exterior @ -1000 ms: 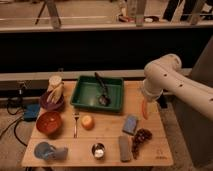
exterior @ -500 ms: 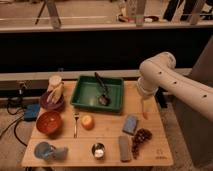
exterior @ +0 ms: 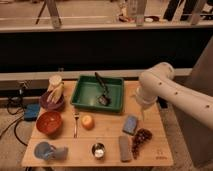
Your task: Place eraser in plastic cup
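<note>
see gripper (exterior: 144, 113) above the desk's (exterior: 161, 150) right edge; spread, not pressed together. take for the eraser (exterior: 125, 148) the grey block by the front edge. risk grabbing the blue sponge (exterior: 130, 124) just beside it instead. plastic cup (exterior: 55, 81), probably the pale one near the back-left corner, contents hidden; green tray (exterior: 86, 96) holding a dark utensil (exterior: 102, 91).

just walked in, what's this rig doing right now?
The white robot arm has its end effector hanging over the right side of the wooden table, close to the blue rectangular sponge. The grey rectangular eraser lies near the front edge, not yet picked up. The blue plastic cup lies on its side at the front left.
</note>
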You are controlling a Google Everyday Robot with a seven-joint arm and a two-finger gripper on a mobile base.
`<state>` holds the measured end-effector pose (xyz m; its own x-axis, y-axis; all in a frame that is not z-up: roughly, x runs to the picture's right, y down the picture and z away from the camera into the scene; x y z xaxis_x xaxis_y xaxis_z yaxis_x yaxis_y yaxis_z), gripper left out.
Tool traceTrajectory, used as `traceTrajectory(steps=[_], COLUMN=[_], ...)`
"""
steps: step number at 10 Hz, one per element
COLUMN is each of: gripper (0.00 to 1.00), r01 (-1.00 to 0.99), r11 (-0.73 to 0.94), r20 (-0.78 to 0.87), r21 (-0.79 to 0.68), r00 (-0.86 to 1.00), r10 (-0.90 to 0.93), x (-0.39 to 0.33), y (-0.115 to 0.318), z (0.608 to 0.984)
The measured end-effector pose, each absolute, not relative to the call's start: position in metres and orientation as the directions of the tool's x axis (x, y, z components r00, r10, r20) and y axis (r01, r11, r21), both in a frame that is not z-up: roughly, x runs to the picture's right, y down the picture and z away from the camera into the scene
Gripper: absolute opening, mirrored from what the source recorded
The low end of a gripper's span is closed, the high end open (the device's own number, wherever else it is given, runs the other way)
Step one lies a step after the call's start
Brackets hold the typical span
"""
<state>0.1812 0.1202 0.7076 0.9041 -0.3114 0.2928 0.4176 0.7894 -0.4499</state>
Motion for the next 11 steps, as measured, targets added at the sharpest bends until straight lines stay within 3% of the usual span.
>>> traceTrajectory(steps=[3,6,9,11], gripper=[0.8,0.8,0.8,0.8], r01=[0.611,0.832,0.954,0.978], r11=[0.709,0.543,0.287,0.193], r20=[0.44,0.576,0.571,0.511], r21=[-0.352,-0.11,0.083,0.078], r00=[0.777,0.499,0.191,0.127], r10=[-0.451,-0.648,-0.798,-0.85], x=[0.197,0.193,0.169,0.152], y=[0.179,0.22,0.262,0.278], z=[0.677,0.651,0.636,0.641])
